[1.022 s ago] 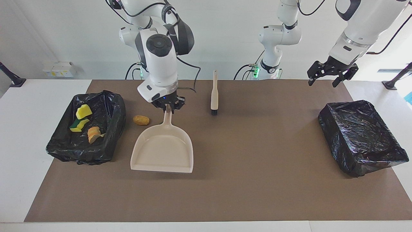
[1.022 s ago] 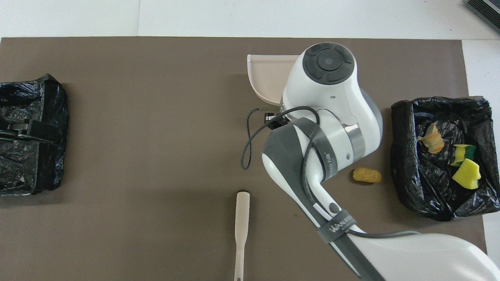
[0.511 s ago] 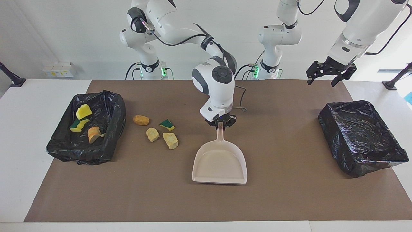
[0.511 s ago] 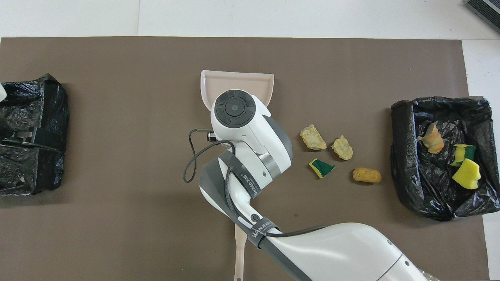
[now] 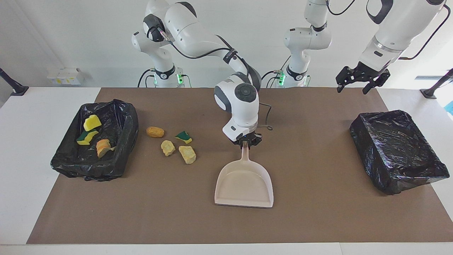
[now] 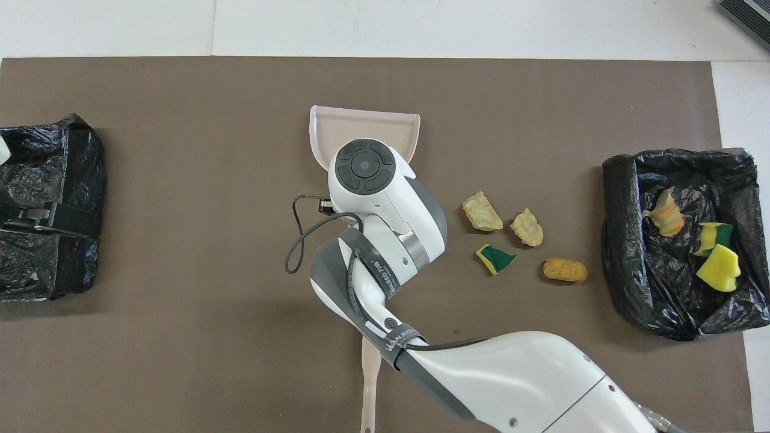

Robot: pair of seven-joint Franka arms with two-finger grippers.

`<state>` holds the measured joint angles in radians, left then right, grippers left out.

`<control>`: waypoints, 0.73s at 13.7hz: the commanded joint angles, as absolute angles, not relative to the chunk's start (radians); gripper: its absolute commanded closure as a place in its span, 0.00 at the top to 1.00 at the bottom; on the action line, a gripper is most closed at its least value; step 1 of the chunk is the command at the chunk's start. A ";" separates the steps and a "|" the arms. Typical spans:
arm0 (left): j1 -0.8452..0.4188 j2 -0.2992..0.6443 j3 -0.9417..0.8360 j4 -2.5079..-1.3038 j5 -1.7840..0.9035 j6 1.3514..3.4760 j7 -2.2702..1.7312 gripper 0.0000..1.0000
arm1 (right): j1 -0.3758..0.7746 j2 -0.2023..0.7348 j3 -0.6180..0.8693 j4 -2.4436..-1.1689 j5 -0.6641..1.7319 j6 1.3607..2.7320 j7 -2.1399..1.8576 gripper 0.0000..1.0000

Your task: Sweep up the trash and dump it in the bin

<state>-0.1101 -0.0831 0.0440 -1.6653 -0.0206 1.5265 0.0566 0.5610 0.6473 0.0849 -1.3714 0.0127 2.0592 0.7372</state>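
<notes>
The right gripper point(image 5: 246, 142) pinches the top end of the handle of the beige dustpan point(image 5: 244, 184), its fingers pressed onto the handle. The pan lies flat on the brown mat point(image 5: 311, 219) near the middle of the table, with its open mouth pointing away from the robots.

Four bits of trash rest loose on the mat beside the pan, toward the right arm's end of the table: an orange foam chunk point(image 5: 155, 132), a green-faced sponge piece point(image 5: 183, 136) and two pale-yellow foam chunks point(image 5: 167, 147) point(image 5: 187, 154). Three more bits, a yellow sponge piece point(image 5: 92, 122), a yellow-and-green sponge piece point(image 5: 86, 138) and an orange chunk point(image 5: 103, 147), already lie in the black-lined bin point(image 5: 125, 120) at that end.

The brush point(image 6: 370, 373) lies on the mat nearer the robots than the pan, partly hidden under the right arm in the overhead view.

The left gripper point(image 5: 357, 80) hangs with its fingers spread over the left arm's end of the table, near a second, empty black-lined bin point(image 5: 396, 152); that arm waits.

The step in hand looks like placing the dustpan for a further sweep. Next, the pan's mouth probably needs to turn toward the four loose bits, and the brush must be picked up to push them in.
</notes>
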 commanded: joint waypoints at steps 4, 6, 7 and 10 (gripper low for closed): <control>-0.120 -0.110 0.049 -1.707 -0.006 1.587 0.055 1.00 | 0.534 0.527 0.095 -1.425 0.063 2.020 0.716 1.00; -0.129 -0.106 0.049 -1.712 -0.006 1.600 0.048 1.00 | 0.520 0.462 0.092 -1.471 0.064 1.941 0.718 1.00; -0.130 -0.104 0.048 -1.713 -0.006 1.606 0.051 1.00 | 0.506 0.418 0.094 -1.509 0.064 1.921 0.716 1.00; -0.140 -0.092 0.038 -1.717 -0.006 1.641 0.051 1.00 | 0.538 0.231 0.095 -1.674 0.112 1.827 0.721 1.00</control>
<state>-0.1164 -0.0828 0.0349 -1.6899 -0.0206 1.6024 0.0561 0.5266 0.3921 0.0854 -1.4963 0.0531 1.8558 0.7350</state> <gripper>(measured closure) 0.000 0.000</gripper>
